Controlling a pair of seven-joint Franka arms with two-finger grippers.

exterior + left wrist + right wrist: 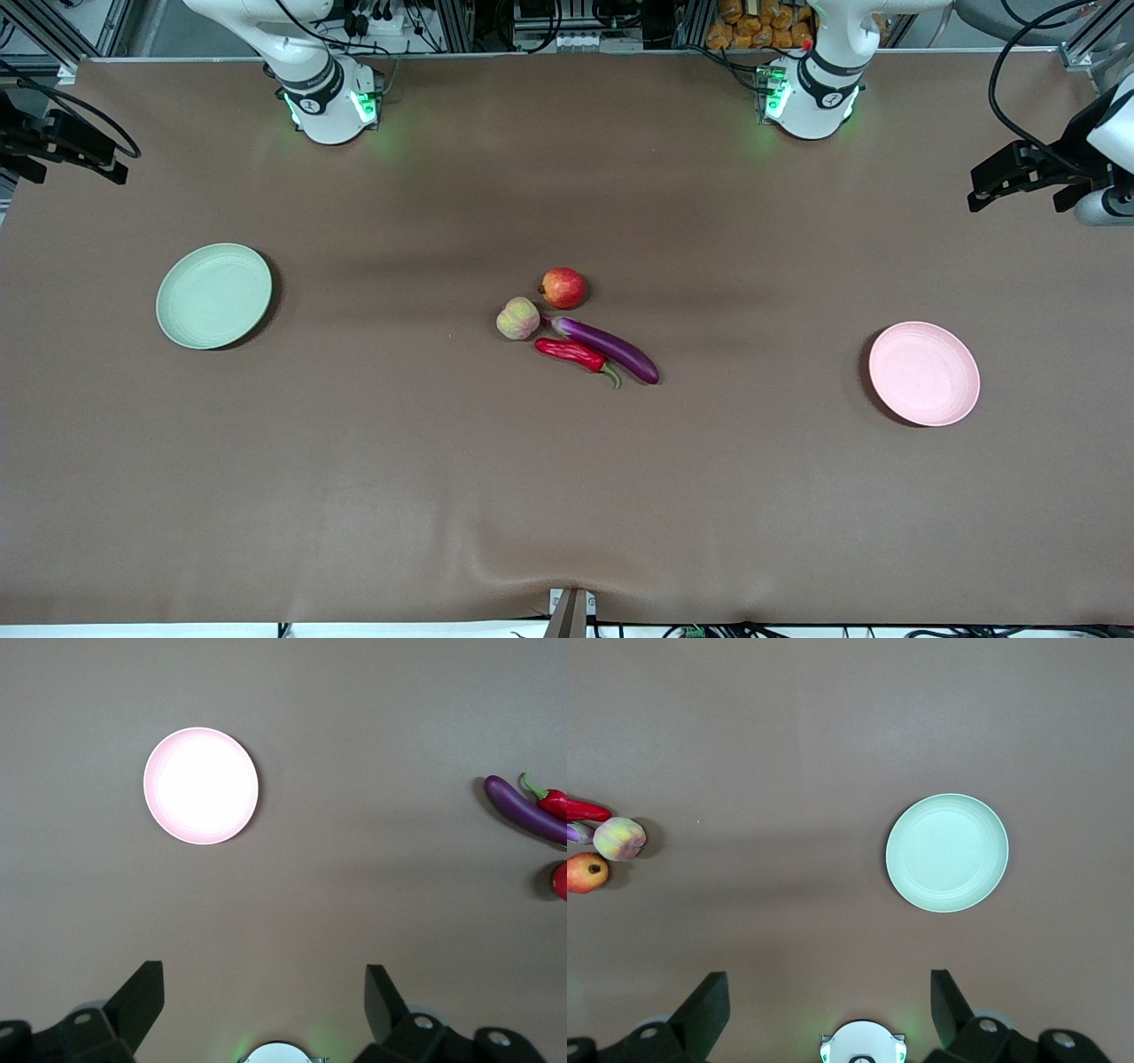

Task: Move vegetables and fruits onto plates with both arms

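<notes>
Presently: eggplant (607,348), glossy, likely slippery, grasp mid-body; chili (571,353) touching at its 7 o'clock; left gripper (264,997), right gripper (829,997) both spread, empty.

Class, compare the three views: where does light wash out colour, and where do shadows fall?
Left wrist view: the pink plate glares nearly white in its middle. Right wrist view: the green plate keeps its colour, evenly lit. Front view: both plates cast narrow dark shadows on the table; green glow spills around the arms' bases.
</notes>
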